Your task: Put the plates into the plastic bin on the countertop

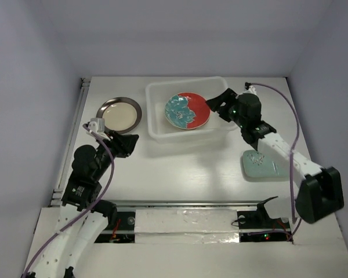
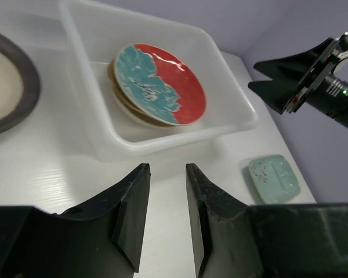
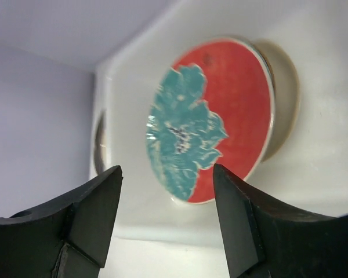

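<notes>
Red-and-teal plate (image 1: 187,111) tilts in the plastic bin (image 1: 155,119), teal half left. Your left wrist view shows another plate (image 2: 129,111) beneath. Right jaws gape, left nearly closed, both empty.

Soft, even overhead light, mild sheen on the countertop (image 1: 185,168), gentle shadows, wrist-view foregrounds slightly blurred

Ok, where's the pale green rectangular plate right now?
In the top view the pale green plate lies on the countertop at right, outside the plastic bin, just off its near right corner, partly under the right arm.
</notes>
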Action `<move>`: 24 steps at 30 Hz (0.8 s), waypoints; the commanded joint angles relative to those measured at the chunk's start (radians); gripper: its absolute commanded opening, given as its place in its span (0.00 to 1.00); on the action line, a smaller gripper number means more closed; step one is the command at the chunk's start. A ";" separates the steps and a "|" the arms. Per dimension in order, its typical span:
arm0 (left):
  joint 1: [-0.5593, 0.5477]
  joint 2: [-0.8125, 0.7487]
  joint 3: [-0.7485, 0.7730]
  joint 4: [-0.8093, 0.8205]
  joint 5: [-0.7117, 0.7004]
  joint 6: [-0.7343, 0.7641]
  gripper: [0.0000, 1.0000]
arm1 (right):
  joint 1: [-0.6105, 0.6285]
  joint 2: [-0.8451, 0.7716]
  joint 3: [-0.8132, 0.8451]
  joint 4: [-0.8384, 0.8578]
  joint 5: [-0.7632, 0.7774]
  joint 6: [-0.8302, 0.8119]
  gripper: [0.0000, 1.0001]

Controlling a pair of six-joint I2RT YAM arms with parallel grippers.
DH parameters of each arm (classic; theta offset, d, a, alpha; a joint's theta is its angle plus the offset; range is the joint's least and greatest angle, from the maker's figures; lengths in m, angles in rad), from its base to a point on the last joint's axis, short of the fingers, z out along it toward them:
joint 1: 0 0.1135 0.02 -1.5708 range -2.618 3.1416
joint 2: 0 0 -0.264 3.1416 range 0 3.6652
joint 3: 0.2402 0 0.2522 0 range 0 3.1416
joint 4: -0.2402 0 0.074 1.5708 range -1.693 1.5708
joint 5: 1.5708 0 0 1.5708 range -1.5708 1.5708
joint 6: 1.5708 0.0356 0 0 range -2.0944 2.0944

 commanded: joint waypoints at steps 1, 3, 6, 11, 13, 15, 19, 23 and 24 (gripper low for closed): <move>-0.070 0.034 -0.012 0.142 0.048 -0.066 0.28 | -0.004 -0.161 -0.023 -0.010 0.100 -0.073 0.70; -0.128 0.056 -0.015 0.172 0.002 -0.091 0.28 | -0.004 -0.227 -0.054 -0.035 0.132 -0.096 0.60; -0.324 0.128 -0.017 0.224 -0.131 -0.117 0.27 | -0.004 -0.389 -0.090 -0.081 0.166 -0.138 0.10; -0.731 0.439 0.080 0.284 -0.510 -0.107 0.23 | -0.004 -0.658 -0.071 -0.265 0.210 -0.199 0.00; -0.836 0.616 0.151 0.320 -0.531 -0.101 0.02 | -0.004 -0.780 -0.044 -0.346 0.229 -0.218 0.00; -0.865 0.723 0.186 0.372 -0.489 -0.106 0.00 | -0.004 -0.880 -0.029 -0.392 0.233 -0.222 0.00; -0.928 0.982 0.296 0.453 -0.452 -0.123 0.00 | -0.004 -0.975 0.003 -0.507 0.209 -0.221 0.00; -0.969 1.197 0.537 0.379 -0.497 -0.101 0.15 | -0.004 -1.038 0.011 -0.564 0.192 -0.222 0.03; -0.969 1.238 0.576 0.364 -0.497 -0.101 0.20 | -0.004 -1.049 0.012 -0.569 0.190 -0.224 0.05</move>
